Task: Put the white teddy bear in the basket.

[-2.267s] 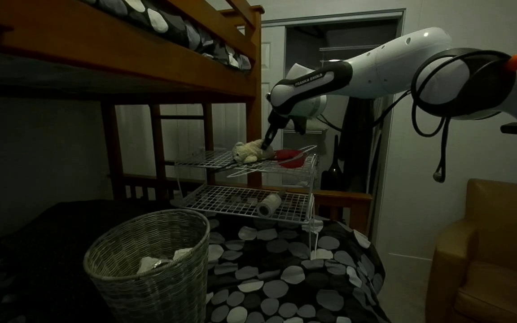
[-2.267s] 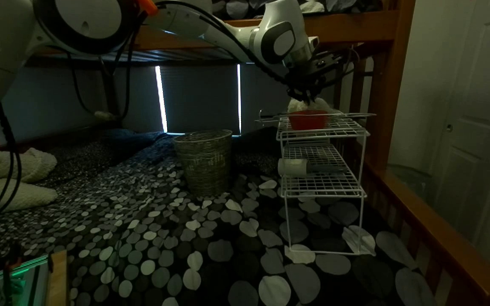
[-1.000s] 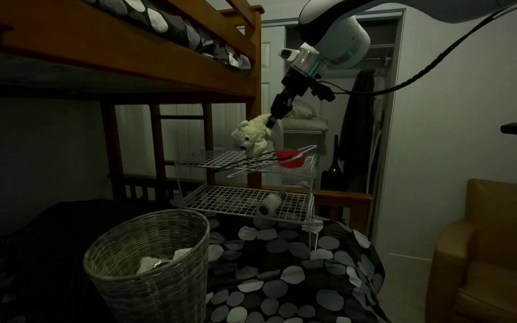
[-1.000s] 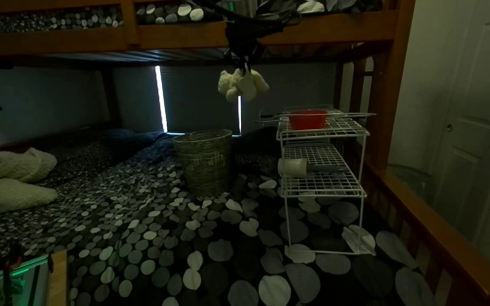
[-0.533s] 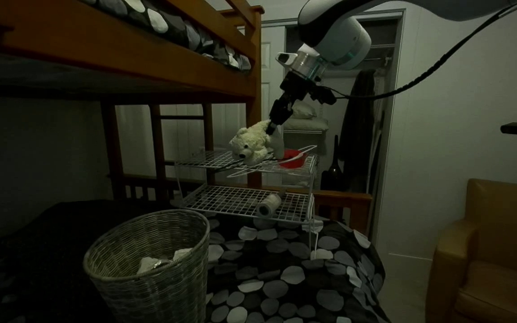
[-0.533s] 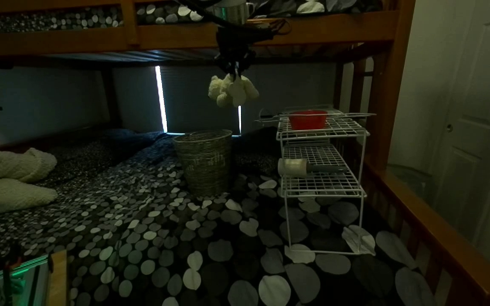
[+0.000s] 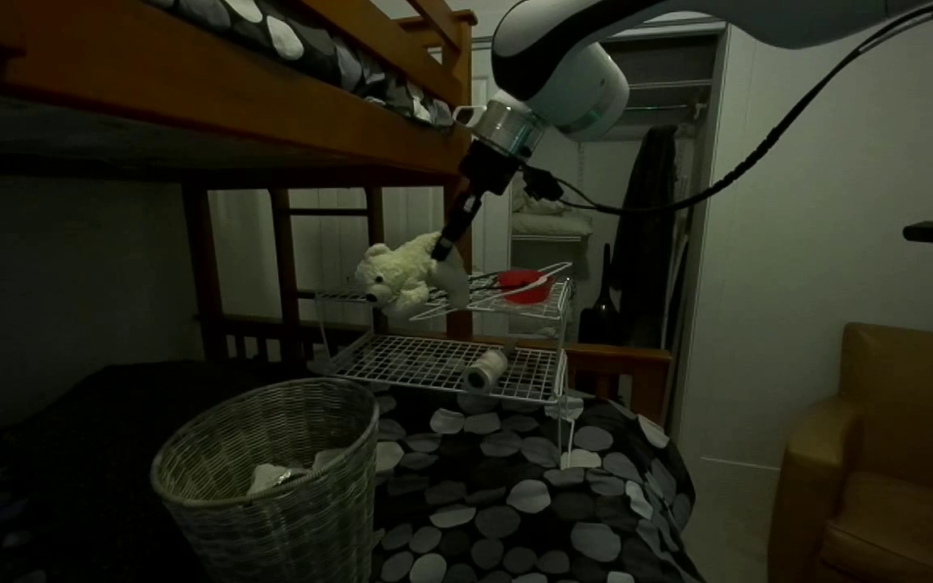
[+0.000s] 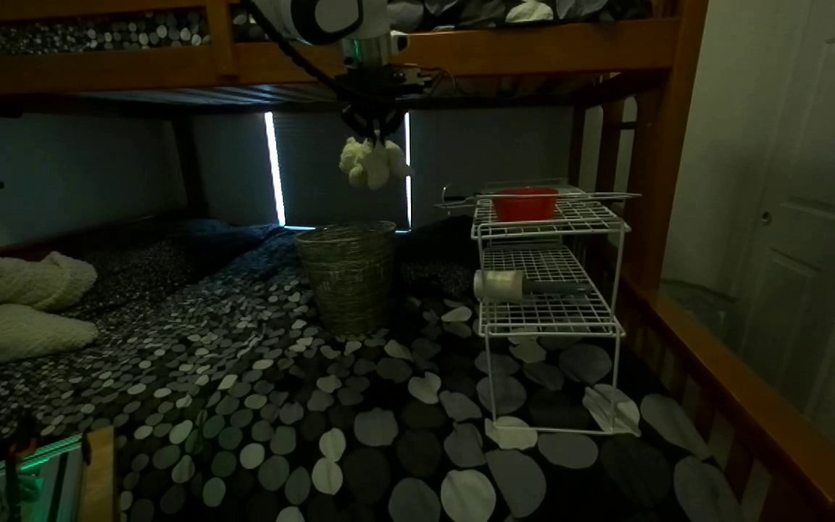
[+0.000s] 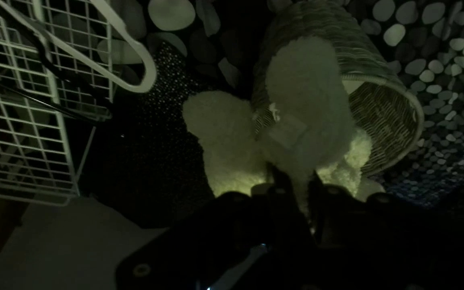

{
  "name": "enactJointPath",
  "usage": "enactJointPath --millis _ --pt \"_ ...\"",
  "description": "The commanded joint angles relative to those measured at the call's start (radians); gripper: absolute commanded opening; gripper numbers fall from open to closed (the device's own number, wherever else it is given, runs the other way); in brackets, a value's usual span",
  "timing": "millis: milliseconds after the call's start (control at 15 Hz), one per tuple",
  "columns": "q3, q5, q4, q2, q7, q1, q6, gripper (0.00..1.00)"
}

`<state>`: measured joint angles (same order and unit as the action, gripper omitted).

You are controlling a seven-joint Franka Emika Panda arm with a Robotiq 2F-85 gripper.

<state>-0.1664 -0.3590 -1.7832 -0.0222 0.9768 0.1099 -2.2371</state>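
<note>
The white teddy bear (image 7: 402,279) hangs in the air from my gripper (image 7: 440,249), its face turned down and to the side. My gripper is shut on its back; in the wrist view a fold of plush is pinched between the fingertips (image 9: 292,173), and the bear's body (image 9: 308,84) fills the middle. The woven basket (image 7: 313,518) stands on the bed, lower than the bear. In an exterior view the bear (image 8: 372,165) appears above the basket (image 8: 349,283) with a gap between. In the wrist view the bear partly covers the basket (image 9: 411,100).
A white wire rack (image 7: 434,372) stands beside the basket, with a red bowl (image 7: 525,286) and hangers (image 7: 466,304) on top and a white roller (image 7: 485,371) on its lower shelf. White items (image 7: 272,476) lie inside the basket. The upper bunk's wooden rail (image 8: 533,54) is close to the arm.
The bear has been lifted off the rack's top shelf. It has since moved with my gripper away from the rack, toward the basket's side, and dropped slightly in the last second.
</note>
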Motion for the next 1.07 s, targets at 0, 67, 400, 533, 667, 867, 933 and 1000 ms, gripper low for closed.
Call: enactJointPath --millis 0,67,400,533,667,867,933,1000 --pt "-0.015 -0.029 0.007 -0.024 -0.051 0.032 0.007 0.03" --pt "-0.019 -0.049 -0.002 -0.022 -0.050 0.036 0.001 0.03" --pt "-0.077 -0.274 0.040 -0.105 0.139 0.058 -0.072 0.03" --pt "-0.100 -0.357 0.069 -0.144 0.228 0.060 -0.036 0.03" --pt "-0.113 -0.377 0.093 -0.173 0.264 0.061 -0.001 0.28" --pt "-0.105 -0.323 0.100 -0.192 0.226 0.062 -0.027 0.50" --pt "-0.102 -0.322 0.104 -0.195 0.227 0.055 -0.025 0.57" --pt "-0.101 -0.335 0.101 -0.193 0.238 0.048 -0.020 0.66"
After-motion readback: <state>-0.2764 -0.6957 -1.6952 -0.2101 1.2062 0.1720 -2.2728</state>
